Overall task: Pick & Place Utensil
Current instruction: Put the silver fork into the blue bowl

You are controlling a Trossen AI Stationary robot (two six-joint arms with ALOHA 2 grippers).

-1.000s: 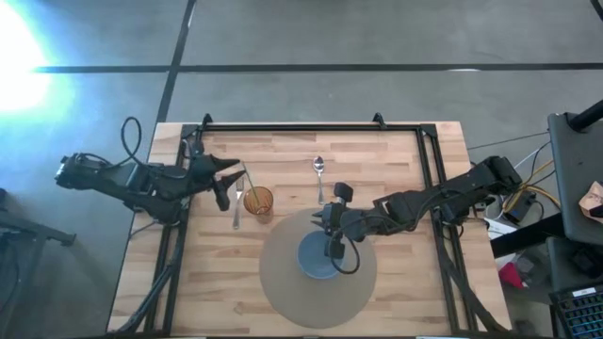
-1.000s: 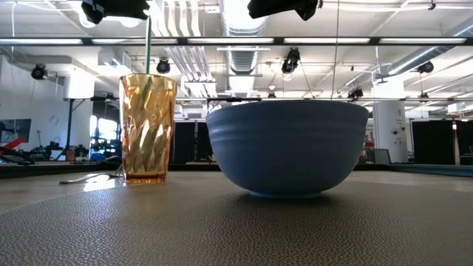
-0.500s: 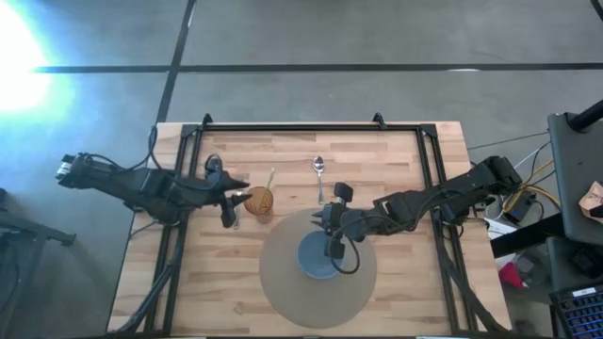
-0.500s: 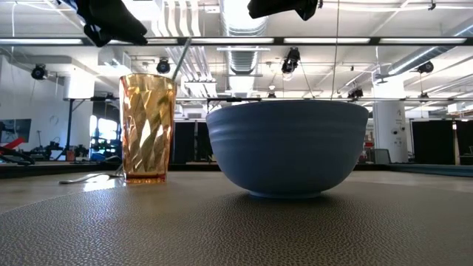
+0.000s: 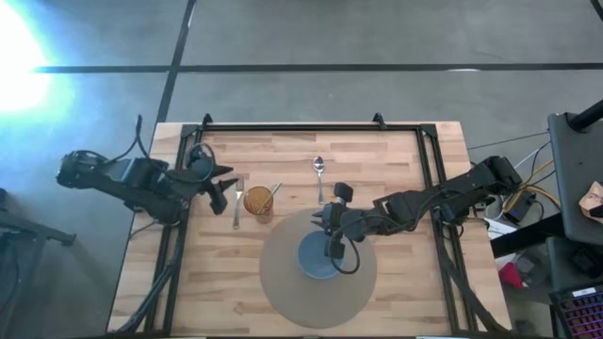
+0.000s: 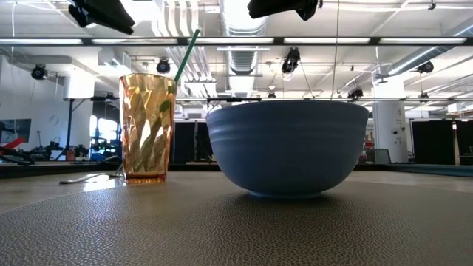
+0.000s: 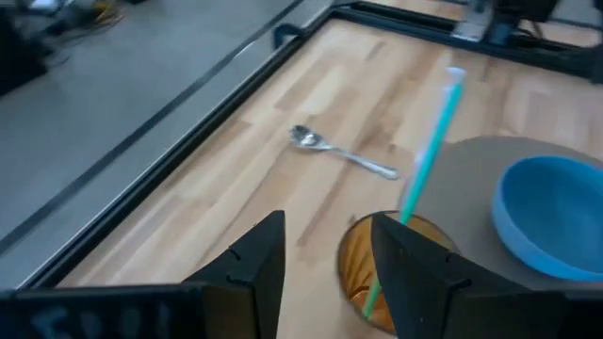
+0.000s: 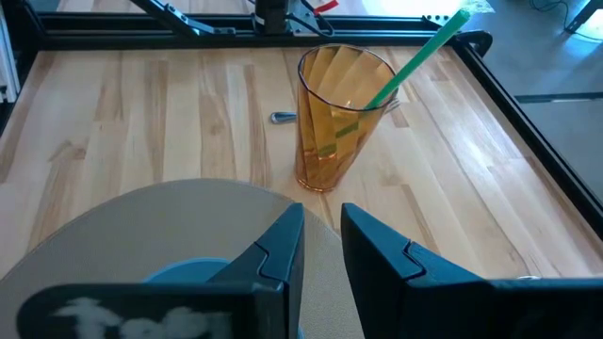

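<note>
Green straw (image 8: 412, 57) in cup (image 8: 335, 113), tilted

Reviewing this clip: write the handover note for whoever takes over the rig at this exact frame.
Left gripper: open, empty, beside the amber cup on its outer side.
Right gripper: mostly shut, empty, hovering over the blue bowl on the round grey mat.
Green straw: standing tilted in the cup, leaning on its rim.
Fork: on the wood beside the cup. Spoon: on the wood behind the mat.
Done: straw placed. Left: fork and spoon untouched, probably next.
</note>
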